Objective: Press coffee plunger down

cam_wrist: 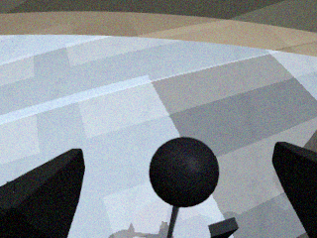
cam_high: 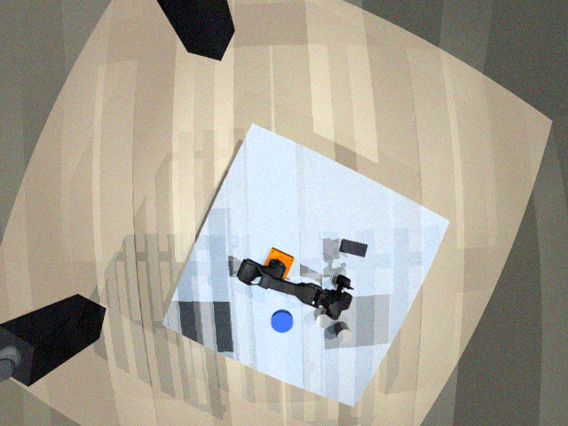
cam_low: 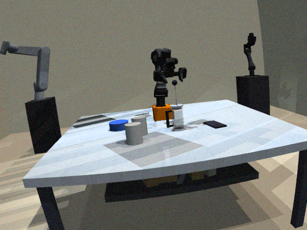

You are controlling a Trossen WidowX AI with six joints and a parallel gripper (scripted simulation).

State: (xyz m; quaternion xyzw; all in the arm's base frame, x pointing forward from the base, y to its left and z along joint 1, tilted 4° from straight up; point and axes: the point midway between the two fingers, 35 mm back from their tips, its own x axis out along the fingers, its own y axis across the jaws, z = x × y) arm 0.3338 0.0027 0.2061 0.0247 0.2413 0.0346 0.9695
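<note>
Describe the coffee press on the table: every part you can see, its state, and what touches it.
The coffee press stands upright on the pale table, just in front of the arm's orange base. It has a clear, glass-like body, a pale lid, a dark handle facing the two grey cylinders, and a dark base. A thin rod rises from the lid to a round black knob, so the plunger is still fully raised. The hand hovers open just above the knob, its fingers either side in the wrist view; nothing grips the knob.

Top overhead, ext. side, wrist close.
</note>
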